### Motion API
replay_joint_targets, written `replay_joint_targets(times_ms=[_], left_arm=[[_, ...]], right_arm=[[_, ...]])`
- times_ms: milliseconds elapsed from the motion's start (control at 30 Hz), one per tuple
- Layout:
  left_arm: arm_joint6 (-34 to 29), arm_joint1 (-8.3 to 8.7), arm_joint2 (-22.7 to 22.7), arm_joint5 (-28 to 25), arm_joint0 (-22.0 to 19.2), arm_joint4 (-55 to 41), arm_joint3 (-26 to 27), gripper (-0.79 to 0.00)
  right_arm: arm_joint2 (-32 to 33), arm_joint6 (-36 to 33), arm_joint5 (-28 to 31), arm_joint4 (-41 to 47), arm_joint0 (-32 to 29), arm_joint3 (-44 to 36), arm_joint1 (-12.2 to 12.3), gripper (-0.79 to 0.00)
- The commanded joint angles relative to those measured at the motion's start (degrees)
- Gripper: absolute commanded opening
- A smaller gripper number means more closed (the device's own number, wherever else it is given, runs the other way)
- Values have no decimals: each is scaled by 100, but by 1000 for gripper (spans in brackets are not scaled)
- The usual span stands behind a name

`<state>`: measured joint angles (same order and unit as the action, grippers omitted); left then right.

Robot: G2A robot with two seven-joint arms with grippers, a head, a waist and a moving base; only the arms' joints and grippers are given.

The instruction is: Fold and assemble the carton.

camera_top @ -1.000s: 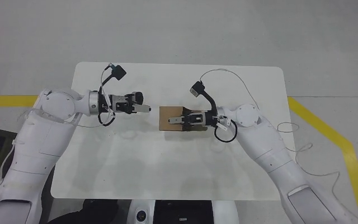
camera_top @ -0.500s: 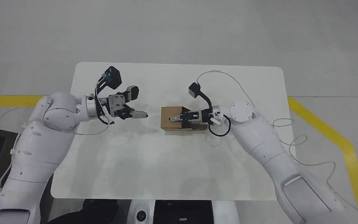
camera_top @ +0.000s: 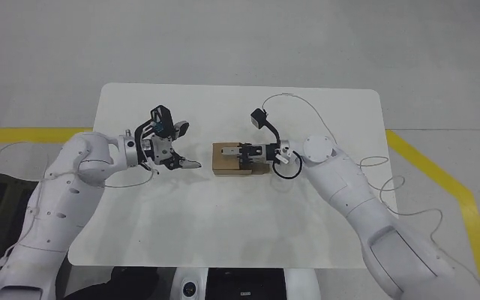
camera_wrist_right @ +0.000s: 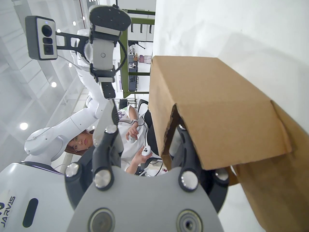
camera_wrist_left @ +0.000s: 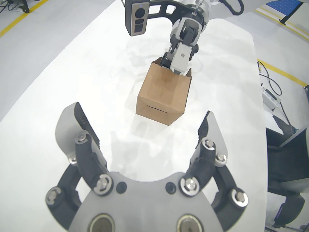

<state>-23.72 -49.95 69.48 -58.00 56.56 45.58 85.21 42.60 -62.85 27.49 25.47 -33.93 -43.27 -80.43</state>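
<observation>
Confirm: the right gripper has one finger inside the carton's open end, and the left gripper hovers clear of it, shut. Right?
Not quite: the left gripper is open, as the left wrist view shows. The right gripper does have one finger inside the carton.

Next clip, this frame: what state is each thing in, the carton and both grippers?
carton: lying on the table, folded into a box; the end facing the left gripper is closed, the end at the right gripper is open with flaps out.
left gripper: open, empty, apart from the carton.
right gripper: open, one finger inside the carton's open end, the other outside over its top panel.
</observation>
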Motion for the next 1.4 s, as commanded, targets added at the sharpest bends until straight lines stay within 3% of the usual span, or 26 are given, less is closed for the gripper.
replay_joint_targets(times_ms=[0,300,733,1000,1267,1300,1333,1367], left_arm=[[228,14,-97,0,18,223,-2,0],[1391,25,-494,0,-26,1297,-52,0],[2884,-154,-1005,282,-256,2705,-460,0],[2890,-241,-1204,249,-379,2761,-651,0],[2570,-344,-1377,301,-566,2517,-755,0],[2527,-359,-1406,296,-594,2478,-771,0],[2486,-373,-1430,295,-621,2442,-779,0],[2449,-385,-1452,291,-641,2415,-783,0]], right_arm=[[52,-15,56,-12,-39,-31,19,0],[514,21,243,-224,-440,-651,257,0],[1559,111,-411,-1273,-1416,-2633,801,0],[2235,-27,-595,-1857,-1817,-3742,1064,0],[2235,-27,-595,-1857,-1817,-3742,1064,0],[2235,-27,-595,-1857,-1817,-3742,1064,-431],[2235,-27,-595,-1857,-1817,-3742,1064,-683],[2235,-27,-595,-1857,-1817,-3742,1064,-785]])
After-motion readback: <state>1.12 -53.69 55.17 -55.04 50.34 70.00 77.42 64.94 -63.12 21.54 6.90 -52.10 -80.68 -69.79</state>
